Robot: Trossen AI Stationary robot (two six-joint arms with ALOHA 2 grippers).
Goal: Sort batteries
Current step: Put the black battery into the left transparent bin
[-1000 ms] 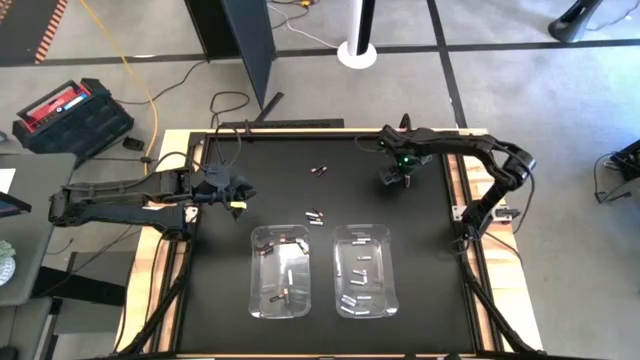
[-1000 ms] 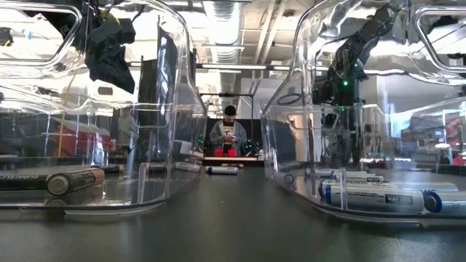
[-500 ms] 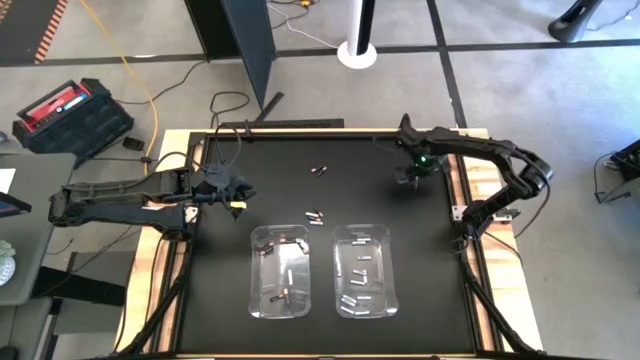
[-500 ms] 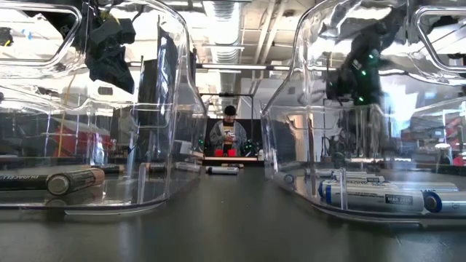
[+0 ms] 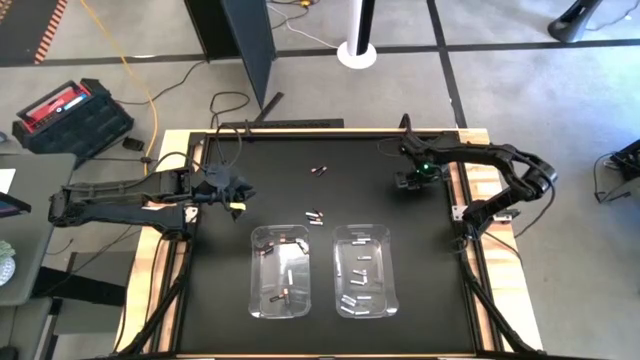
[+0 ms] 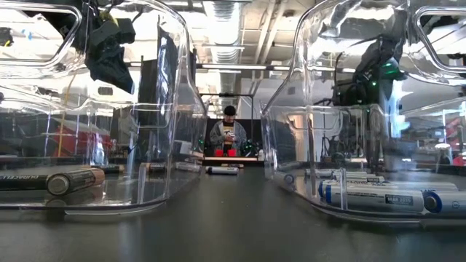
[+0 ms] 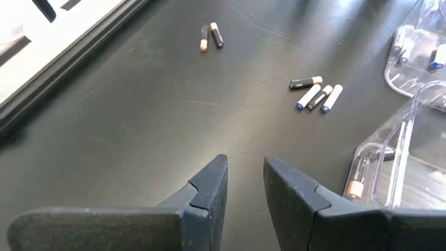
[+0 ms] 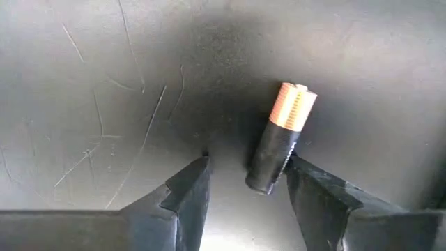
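While DURACELL shows, battery (image 6: 54,179), left bin (image 6: 156,109)

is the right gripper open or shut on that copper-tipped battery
Open. The right gripper has a clear gap between its fingers; the copper-tipped battery lies on the black mat beside one finger, not clamped.

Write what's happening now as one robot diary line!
right gripper: open around battery | left gripper: open, empty, waiting | bins: partly filled

High view: overhead, straight down on the black rectangular table (image 5: 330,210).
Low view: tabletop level, between two clear plastic bins (image 6: 102,109).
Left wrist: oblique, shares bins.
Right wrist: very close above tabletop.
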